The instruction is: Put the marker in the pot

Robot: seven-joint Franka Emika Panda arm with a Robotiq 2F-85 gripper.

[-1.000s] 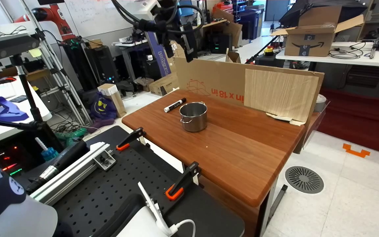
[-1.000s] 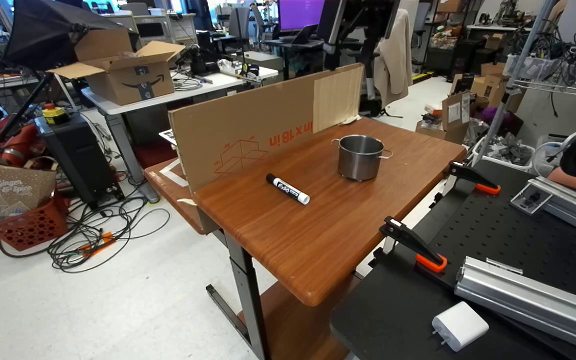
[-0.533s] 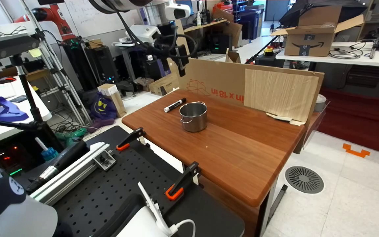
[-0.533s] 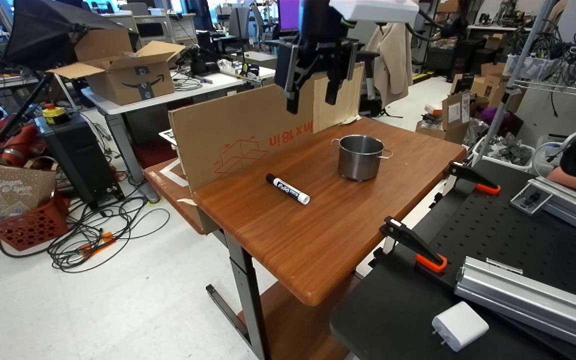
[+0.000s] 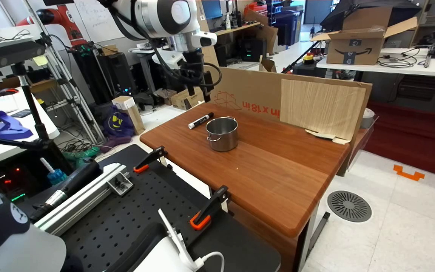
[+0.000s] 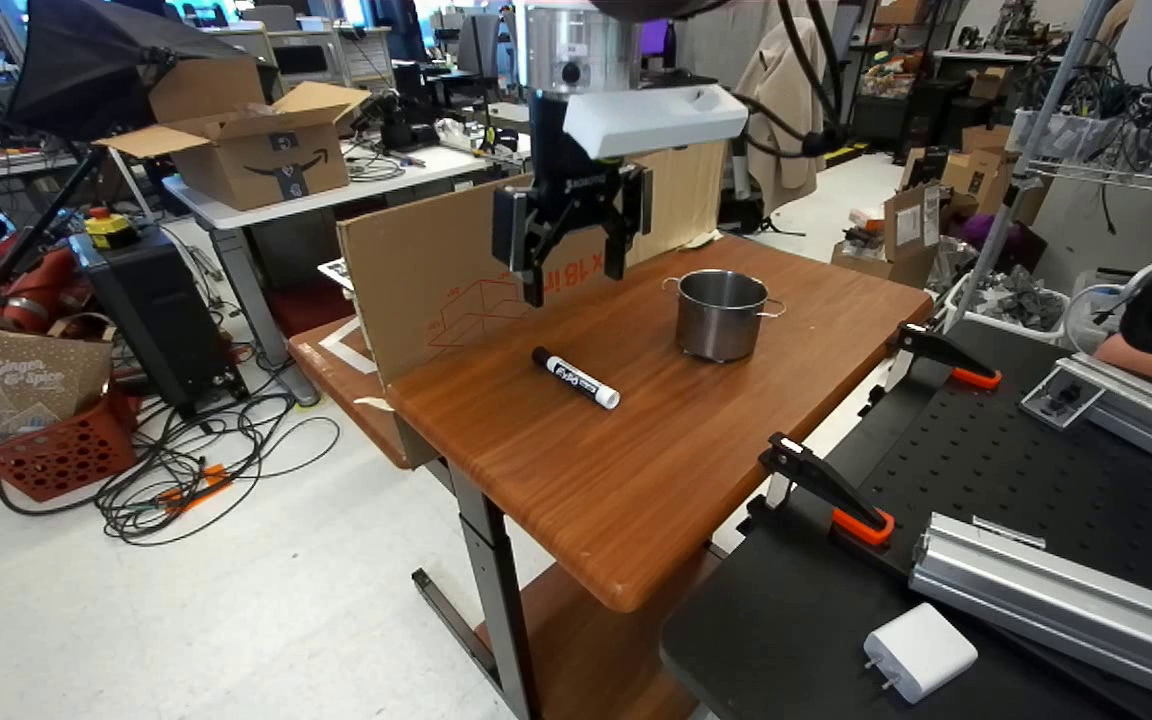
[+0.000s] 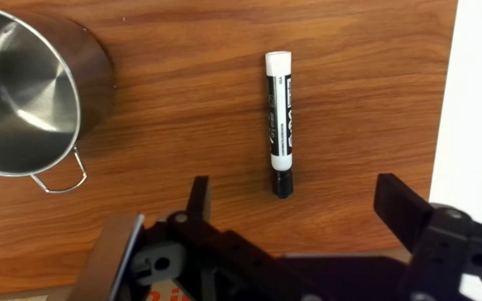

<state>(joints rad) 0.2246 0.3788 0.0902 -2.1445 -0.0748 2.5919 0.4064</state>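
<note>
lower than half a second ago, the tool (image 6: pixel 575 285) hangs over the desk (image 6: pixel 666 460), nearer to the marker (image 7: pixel 280 123). its two jaws stand wide apart. in the wrist view their nearer parts are dark and blurred, cut off at the edge; in an exterior view a black cable (image 5: pixel 220 76) loops close about the tool and muddles its outline. both exterior views cut off the arm (image 5: pixel 164 17) at the top.

below the tool, the marker lies flat on the desk; in the wrist view its black cap points toward the tool and shows in the gap between the jaws. its barrel is white with a black label and white lettering, the tail end plain white, the finest print too small to read.

near it but apart, the shiny grey pot (image 6: pixel 719 322) stands upright, cut off by the left edge of the wrist view. along one edge of the desk rises a cardboard panel (image 6: pixel 416 260); in an exterior view the tool hides part of its red print.
</note>
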